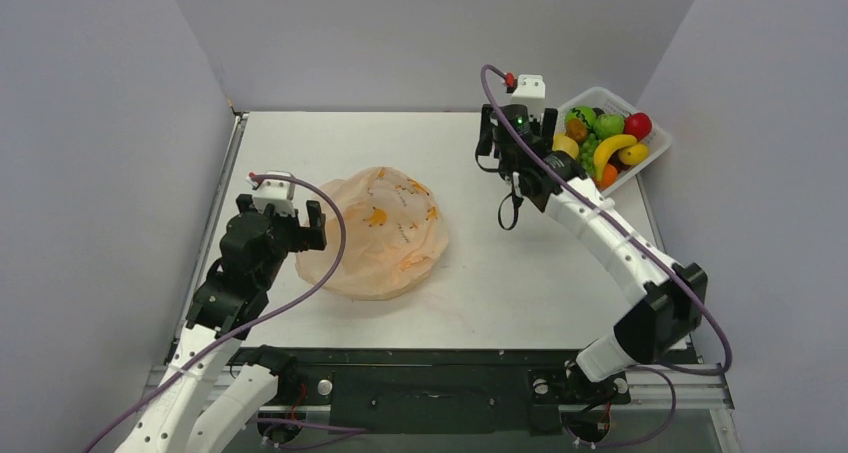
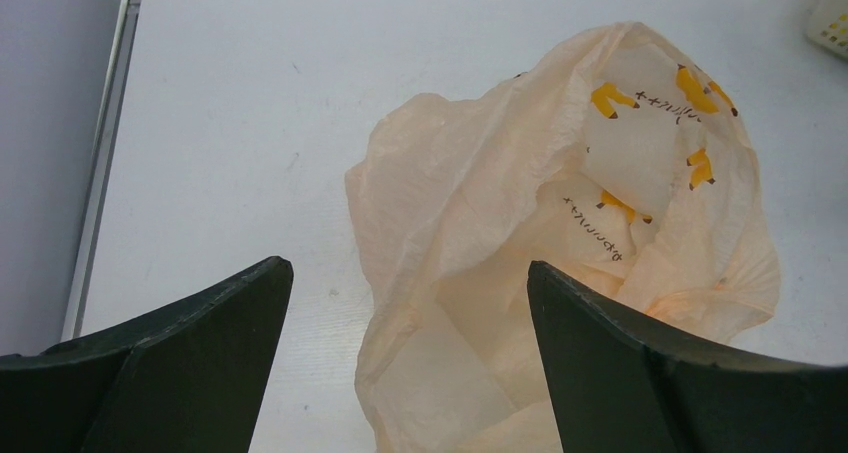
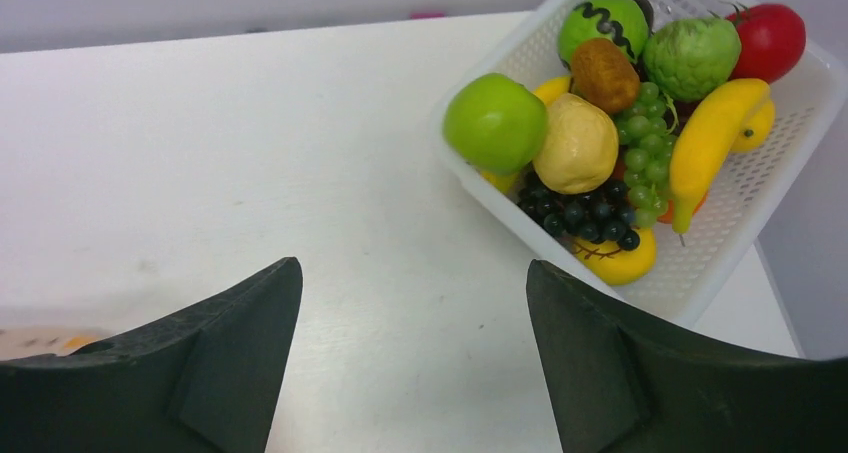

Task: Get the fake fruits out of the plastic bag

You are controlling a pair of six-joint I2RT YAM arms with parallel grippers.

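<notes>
Lying centre-left, the plastic bag (image 1: 380, 238) is noted; fake fruits (image 1: 600, 138) are heaped in the upper-right basket (image 1: 640, 173). Left gripper (image 2: 410, 273) and right gripper (image 3: 413, 268) are held open.

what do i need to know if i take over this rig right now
Left gripper: open, empty, at the left edge of the plastic bag.
Right gripper: open, empty, above the table near the white basket.
Fake fruits: piled in the basket, far right corner.
Done: no fruit shows in or beside the slack bag.
Left: perhaps only checking its folds for a hidden one.
</notes>
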